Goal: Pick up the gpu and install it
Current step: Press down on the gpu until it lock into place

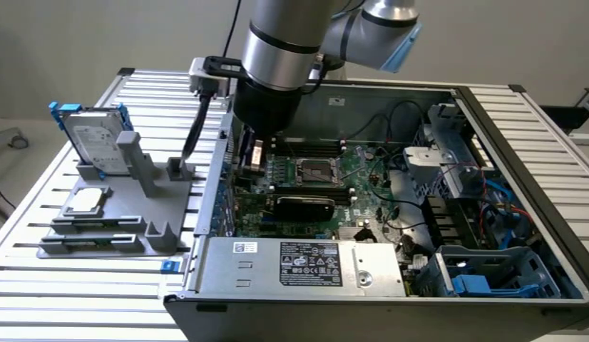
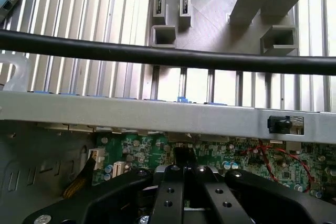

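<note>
Evidently light, stiff yet fragile, the gpu stood edgewise in the case; its top edge looked the safest hold. The claw was closed, seemingly empty

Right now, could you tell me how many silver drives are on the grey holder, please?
1. The upright drive, in a blue frame, stands at the grey holder's far end; the flat processor chip lies nearer the camera.

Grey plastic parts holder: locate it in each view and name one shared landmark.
Exterior view: grey plastic parts holder on the slatted table, at the exterior view's left of the computer case.
Wrist view: holder beyond the case's metal wall.
Shared landmark: thick black cable.
</note>
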{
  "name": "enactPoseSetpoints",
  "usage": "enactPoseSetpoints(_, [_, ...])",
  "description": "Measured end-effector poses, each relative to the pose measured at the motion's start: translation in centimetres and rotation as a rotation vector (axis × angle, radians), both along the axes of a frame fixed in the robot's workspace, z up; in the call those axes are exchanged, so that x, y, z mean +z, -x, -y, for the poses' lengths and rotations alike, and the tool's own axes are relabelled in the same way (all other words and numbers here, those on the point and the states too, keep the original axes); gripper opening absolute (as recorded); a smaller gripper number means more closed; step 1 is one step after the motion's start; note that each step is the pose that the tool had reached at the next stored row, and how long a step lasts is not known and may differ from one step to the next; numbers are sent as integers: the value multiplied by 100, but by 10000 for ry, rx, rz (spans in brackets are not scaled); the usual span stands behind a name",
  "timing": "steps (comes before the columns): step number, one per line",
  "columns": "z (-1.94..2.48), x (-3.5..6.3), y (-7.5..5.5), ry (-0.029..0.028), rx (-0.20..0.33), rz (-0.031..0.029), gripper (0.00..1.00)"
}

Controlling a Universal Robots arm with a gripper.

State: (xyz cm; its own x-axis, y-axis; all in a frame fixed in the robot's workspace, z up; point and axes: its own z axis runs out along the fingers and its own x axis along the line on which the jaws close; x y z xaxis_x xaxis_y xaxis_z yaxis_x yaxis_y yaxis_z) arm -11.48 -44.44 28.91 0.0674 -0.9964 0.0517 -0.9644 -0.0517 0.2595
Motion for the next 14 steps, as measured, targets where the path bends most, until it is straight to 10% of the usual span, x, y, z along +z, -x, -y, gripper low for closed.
enactPoseSetpoints(14, [3,14,4,-2,1,-119,11])
